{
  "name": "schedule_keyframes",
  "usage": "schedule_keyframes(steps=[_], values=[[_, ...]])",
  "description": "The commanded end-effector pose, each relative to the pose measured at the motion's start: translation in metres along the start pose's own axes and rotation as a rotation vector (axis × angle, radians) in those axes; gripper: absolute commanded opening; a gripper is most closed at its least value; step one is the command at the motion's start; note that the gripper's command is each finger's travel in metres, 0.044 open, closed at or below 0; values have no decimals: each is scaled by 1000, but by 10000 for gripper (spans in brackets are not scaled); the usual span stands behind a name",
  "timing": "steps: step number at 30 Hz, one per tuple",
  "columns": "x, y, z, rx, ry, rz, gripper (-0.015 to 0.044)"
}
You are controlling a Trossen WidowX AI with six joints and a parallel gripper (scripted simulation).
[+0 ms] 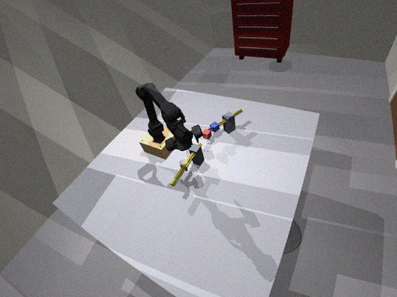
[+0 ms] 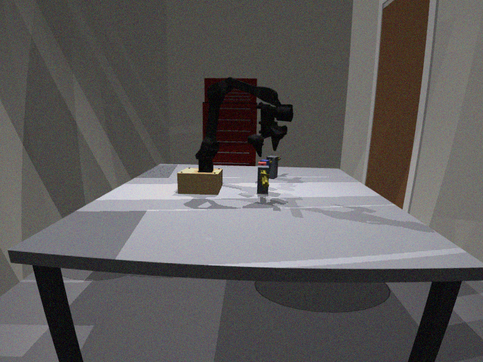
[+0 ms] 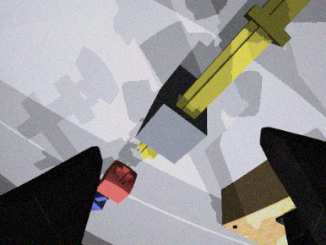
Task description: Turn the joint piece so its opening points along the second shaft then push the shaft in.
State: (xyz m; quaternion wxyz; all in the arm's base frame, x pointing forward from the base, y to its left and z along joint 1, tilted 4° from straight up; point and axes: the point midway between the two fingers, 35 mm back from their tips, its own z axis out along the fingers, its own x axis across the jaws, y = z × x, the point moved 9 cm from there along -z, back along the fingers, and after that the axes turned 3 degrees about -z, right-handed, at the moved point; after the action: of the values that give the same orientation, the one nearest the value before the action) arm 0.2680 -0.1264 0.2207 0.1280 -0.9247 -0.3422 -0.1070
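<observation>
My gripper (image 2: 267, 152) (image 3: 181, 145) is open and empty, above the blocks. The red joint piece (image 1: 206, 134) (image 3: 113, 188) hangs on the blue hinge part (image 1: 214, 126) (image 3: 98, 203) at the end of the first yellow shaft (image 1: 238, 111), which is held in the far grey block (image 1: 228, 123) (image 2: 272, 167). Its open face is turned roughly towards the second shaft; exact alignment cannot be told. The second yellow shaft (image 1: 177, 177) (image 3: 230, 73), with a cross-shaped collar (image 3: 268, 26), passes through the near block (image 1: 197, 157) (image 3: 172, 133). Its short tip (image 3: 146, 151) sticks out, apart from the red piece. The left finger partly hides the blue part.
The arm stands on a wooden base block (image 1: 155, 148) (image 2: 199, 183) (image 3: 256, 202) left of the near block. The white table (image 1: 155, 222) (image 2: 234, 233) carries everything. A red tool cabinet (image 1: 260, 17) stands on the floor behind.
</observation>
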Motion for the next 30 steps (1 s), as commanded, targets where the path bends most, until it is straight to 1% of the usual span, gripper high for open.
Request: schedule_keyframes(steps=[1, 11, 21, 30], values=[[6, -7, 10, 37, 29, 121, 440], [22, -26, 30, 139, 72, 435, 440], [35, -46, 49, 259, 73, 745, 440], [36, -47, 50, 268, 71, 765, 440]])
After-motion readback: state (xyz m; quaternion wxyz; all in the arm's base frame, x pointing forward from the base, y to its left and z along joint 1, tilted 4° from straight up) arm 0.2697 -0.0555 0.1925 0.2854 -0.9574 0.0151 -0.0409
